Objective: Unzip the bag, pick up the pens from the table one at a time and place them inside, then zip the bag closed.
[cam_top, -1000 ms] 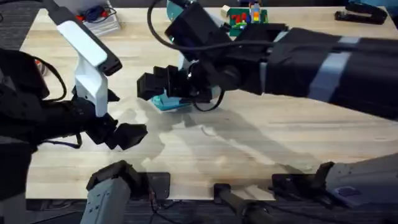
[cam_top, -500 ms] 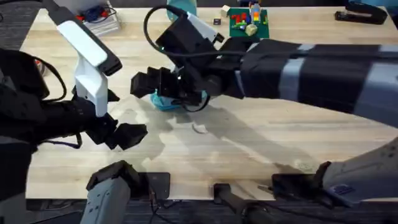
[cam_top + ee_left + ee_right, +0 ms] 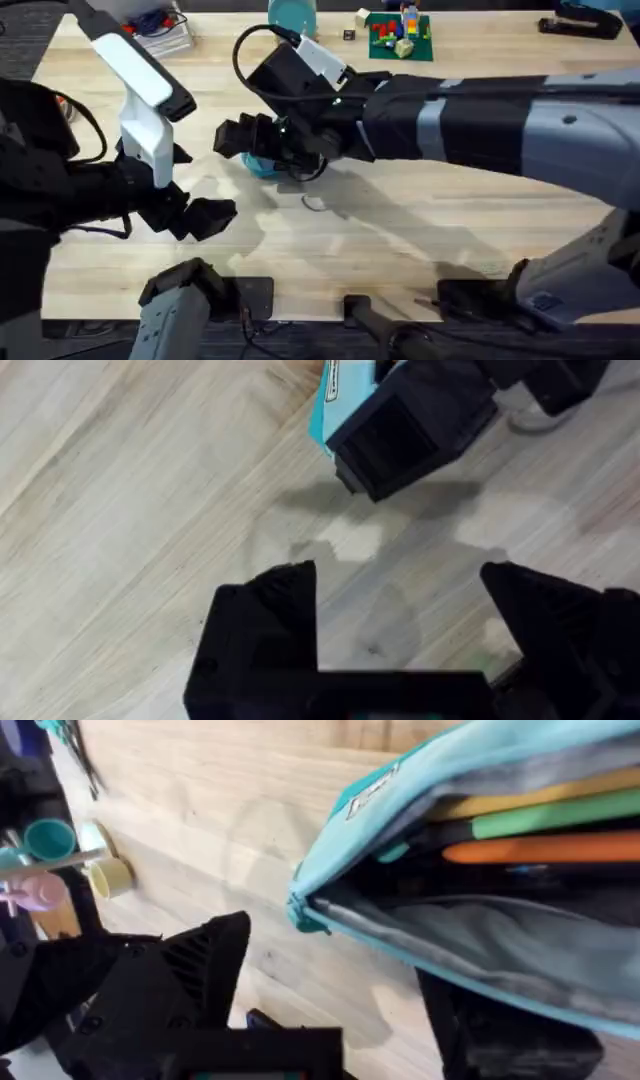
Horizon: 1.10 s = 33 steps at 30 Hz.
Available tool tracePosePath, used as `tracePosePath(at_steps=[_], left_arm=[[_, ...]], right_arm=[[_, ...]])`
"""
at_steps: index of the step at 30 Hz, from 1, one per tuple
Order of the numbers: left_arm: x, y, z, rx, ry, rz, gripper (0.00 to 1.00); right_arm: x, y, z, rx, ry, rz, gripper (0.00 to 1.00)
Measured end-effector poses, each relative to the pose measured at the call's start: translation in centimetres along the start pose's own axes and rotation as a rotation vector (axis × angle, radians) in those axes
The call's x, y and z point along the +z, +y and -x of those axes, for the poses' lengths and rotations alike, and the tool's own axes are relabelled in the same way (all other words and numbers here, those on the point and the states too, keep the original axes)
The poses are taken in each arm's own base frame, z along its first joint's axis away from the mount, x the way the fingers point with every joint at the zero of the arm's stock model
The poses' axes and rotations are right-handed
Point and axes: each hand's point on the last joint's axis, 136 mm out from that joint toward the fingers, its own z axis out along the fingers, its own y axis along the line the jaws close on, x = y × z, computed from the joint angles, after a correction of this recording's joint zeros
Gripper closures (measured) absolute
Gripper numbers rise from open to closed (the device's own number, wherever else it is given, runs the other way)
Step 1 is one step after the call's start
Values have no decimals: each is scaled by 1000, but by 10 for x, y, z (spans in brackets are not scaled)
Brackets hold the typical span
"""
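Beside the bag [image 3: 262,165], just over its open mouth: right gripper [image 3: 245,140], jaws spread and empty, apparently poised at the open end where the zip would start. Bag [image 3: 480,870] lies unzipped on the table [image 3: 400,230], several pens [image 3: 540,848] inside, orange one among them, so only the closing looks outstanding. Near the bag's end, apart from it: left gripper [image 3: 400,630], jaws spread, empty, seemingly waiting to steady the fabric.
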Motion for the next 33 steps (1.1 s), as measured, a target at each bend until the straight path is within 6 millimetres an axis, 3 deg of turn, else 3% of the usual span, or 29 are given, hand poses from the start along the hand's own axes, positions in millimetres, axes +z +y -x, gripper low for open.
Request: tracePosePath(at_steps=[3, 13, 21, 24, 33], left_arm=[[0, 0, 0, 1, 0, 0, 7], [0, 0, 0, 1, 0, 0, 8], [0, 0, 0, 0, 0, 0, 8], [0, 0, 0, 0, 0, 0, 8], [0, 0, 0, 0, 0, 0, 7]], right_arm=[[0, -1, 2, 7, -13, -7, 101], [0, -4, 6, 22, -37, -23, 638], [0, -4, 6, 22, -37, -22, 818], [0, -4, 6, 23, -36, -23, 958], [-2, -7, 5, 39, 17, -7, 969]])
